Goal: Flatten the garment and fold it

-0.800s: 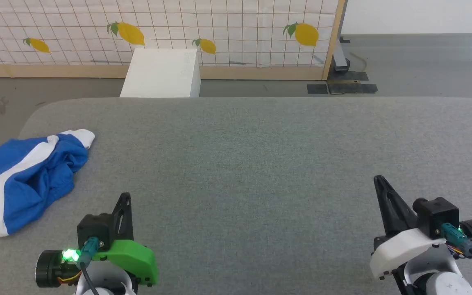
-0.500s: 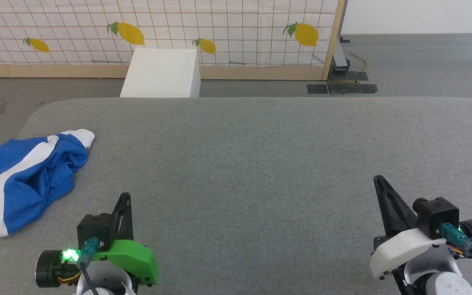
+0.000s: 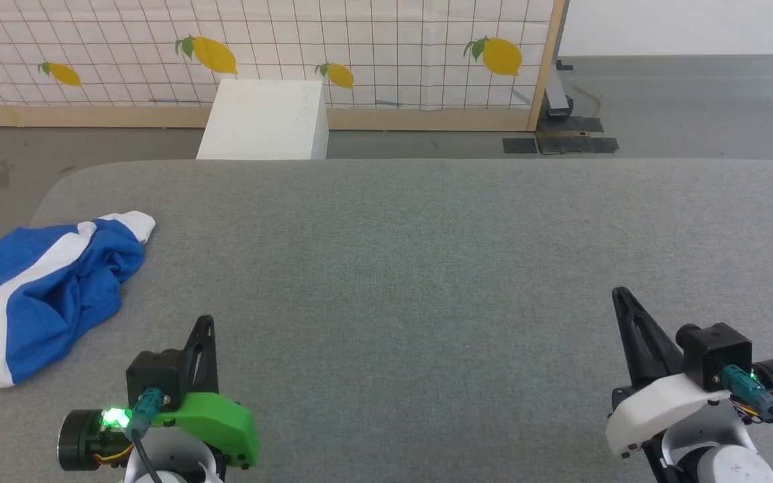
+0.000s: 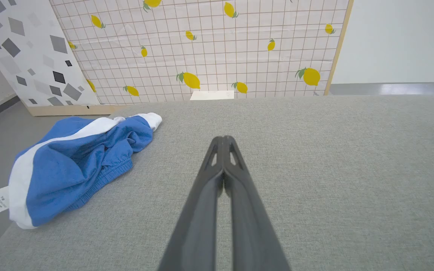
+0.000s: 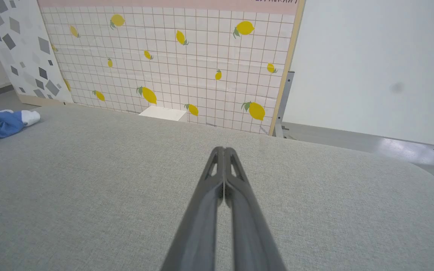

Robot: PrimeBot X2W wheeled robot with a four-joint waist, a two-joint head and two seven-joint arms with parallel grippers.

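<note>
We saw nothing move: left gripper [image 3: 206, 321] and right gripper [image 3: 620, 292] stayed closed and empty, the garment [image 3: 44, 298] still crumpled at the bench [image 3: 427, 268] edge, flattening unstarted.

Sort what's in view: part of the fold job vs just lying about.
Job:
garment, crumpled at the left edge of the grey table
left gripper, jaws shut, empty
right gripper, jaws shut, empty

Lying about:
white box on the floor beyond the table
lemon-print panel
speckled panel
</note>
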